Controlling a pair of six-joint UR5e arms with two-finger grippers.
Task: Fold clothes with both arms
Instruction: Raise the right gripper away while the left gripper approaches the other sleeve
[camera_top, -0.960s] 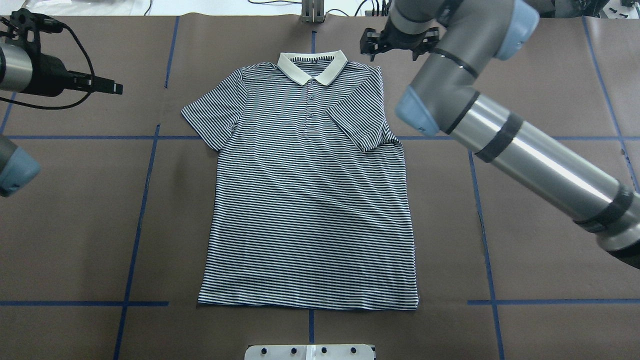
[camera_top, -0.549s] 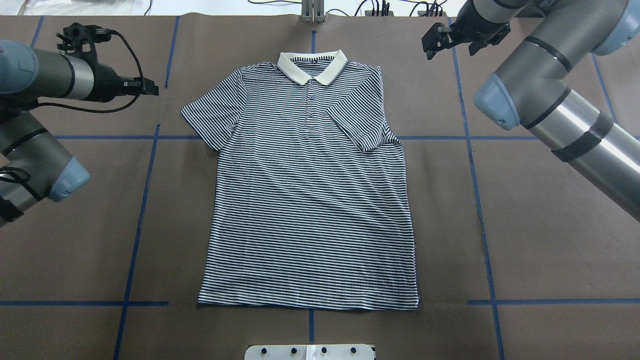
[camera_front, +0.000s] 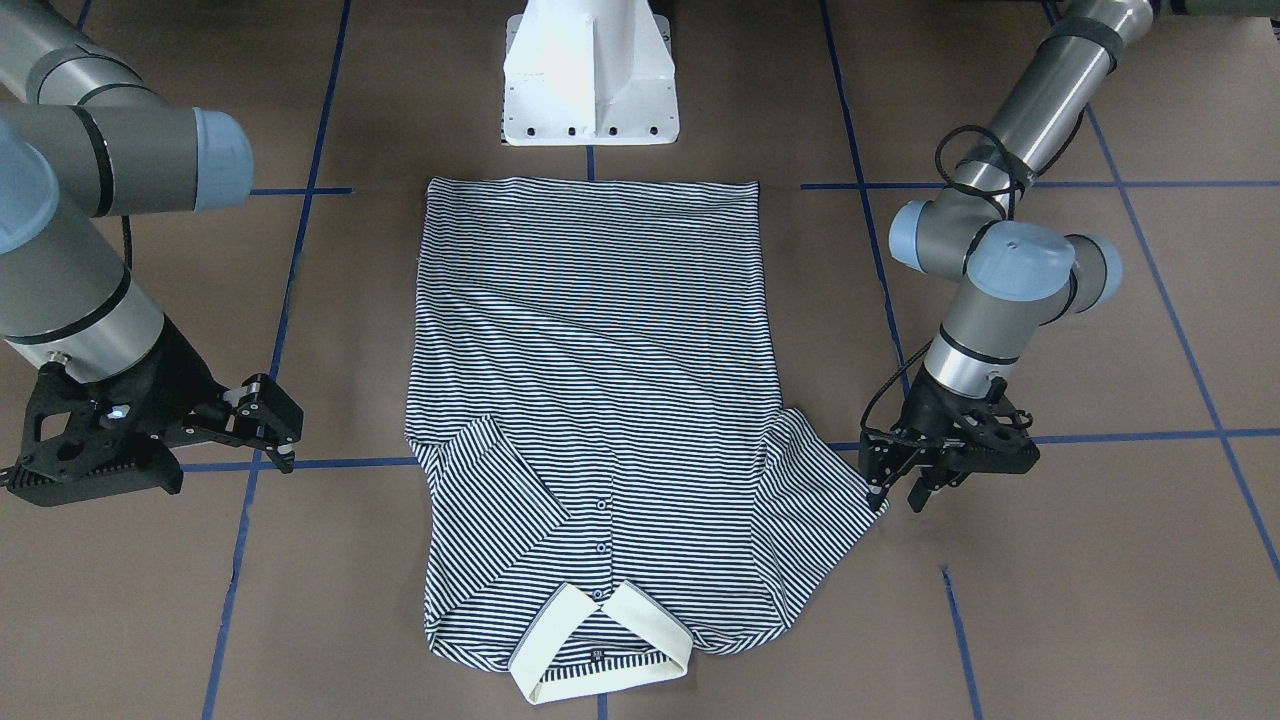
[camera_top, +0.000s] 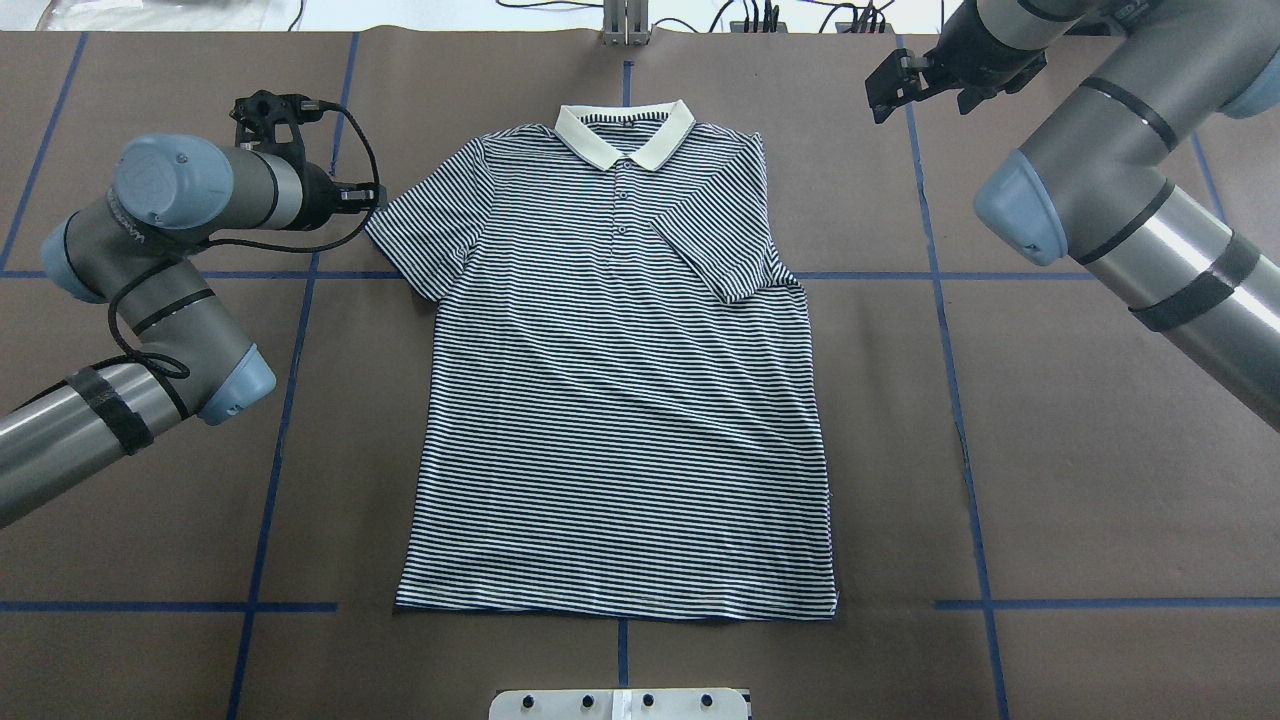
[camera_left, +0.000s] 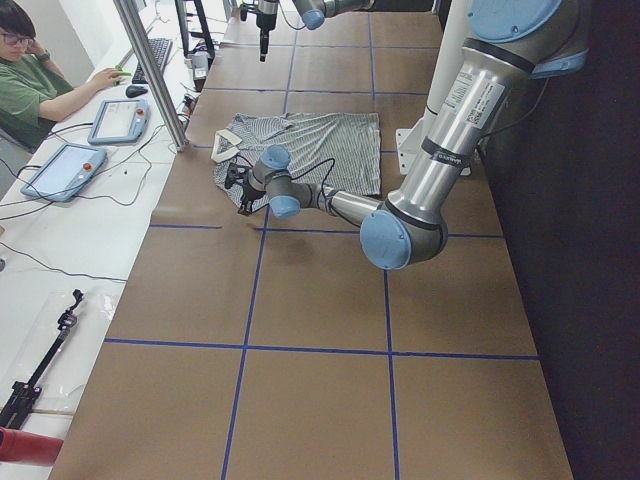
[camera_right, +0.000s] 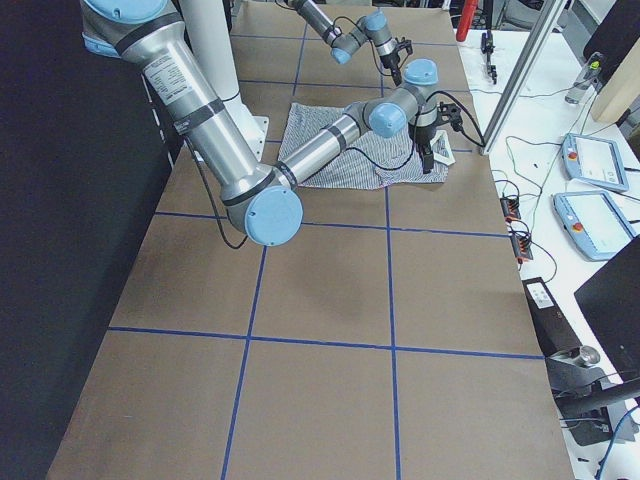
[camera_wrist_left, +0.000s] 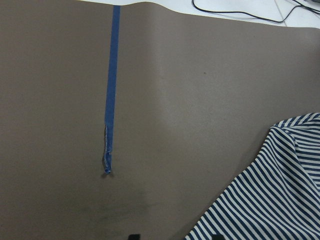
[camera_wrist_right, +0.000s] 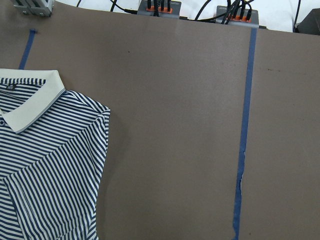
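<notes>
The striped polo shirt (camera_top: 610, 400) lies flat on the brown table, cream collar (camera_top: 625, 135) at the far side. One sleeve (camera_top: 715, 255) is folded in over the chest on my right side. The other sleeve (camera_top: 425, 225) lies spread out. My left gripper (camera_top: 375, 197) (camera_front: 897, 492) is open and low at that sleeve's tip, one finger at the cloth's edge. In the left wrist view the sleeve (camera_wrist_left: 260, 200) fills the lower right corner. My right gripper (camera_top: 925, 90) (camera_front: 180, 440) is open and holds nothing, above bare table beyond the shirt's right shoulder.
The white pedestal base (camera_front: 590, 70) stands at the shirt's hem side. Blue tape lines (camera_top: 270, 480) cross the table. Cable plugs (camera_wrist_right: 160, 7) sit along the far edge. A person (camera_left: 30, 80) sits at a side desk with tablets, behind a metal post (camera_left: 150, 70).
My left arm has swung in from the left until its gripper reached the spread sleeve's tip. My right gripper has moved right, away from the shirt's shoulder.
</notes>
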